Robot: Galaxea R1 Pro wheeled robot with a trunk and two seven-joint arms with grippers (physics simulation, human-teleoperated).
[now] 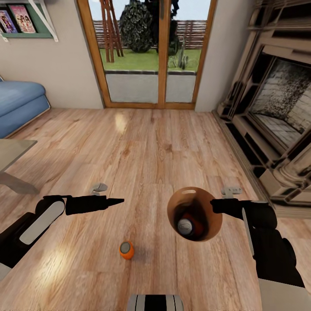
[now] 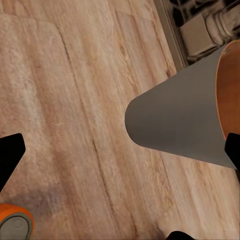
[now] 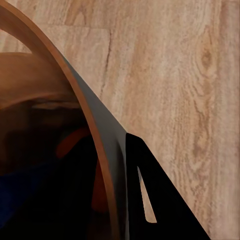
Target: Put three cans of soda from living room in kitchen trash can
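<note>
**Loose can on floor, nearer the left arm**

Living room: wood floor (image 1: 142,142) across the head view, glass doors (image 1: 149,52) top centre, stone fireplace (image 1: 276,108) at right, blue sofa (image 1: 19,106) at left edge, corner of coffee table (image 1: 13,151) mid-left.

Trash can (image 1: 195,214) is held off the floor, lower right of centre, mouth tipped toward the cam. R gripper (image 1: 216,204) is clamped on its rim at the right side; right wrist view shows one finger (image 3: 150,195) outside the wall, the other hidden inside. One soda can (image 1: 185,225) lies in the bin, grey end up; whether a second sits under it, can't tell.

Loose soda can (image 1: 126,250) stands upright on the floor, lower centre, long axis vertical, grey top facing up. It's below and a bit right of the L gripper (image 1: 119,201), which points right toward the bin. L fingers look closed to a point in head view, but left wrist view shows tips apart at the edges: can't tell.

Judgement: L arm is the free, nearer one; it needs to drop down onto the can.
</note>
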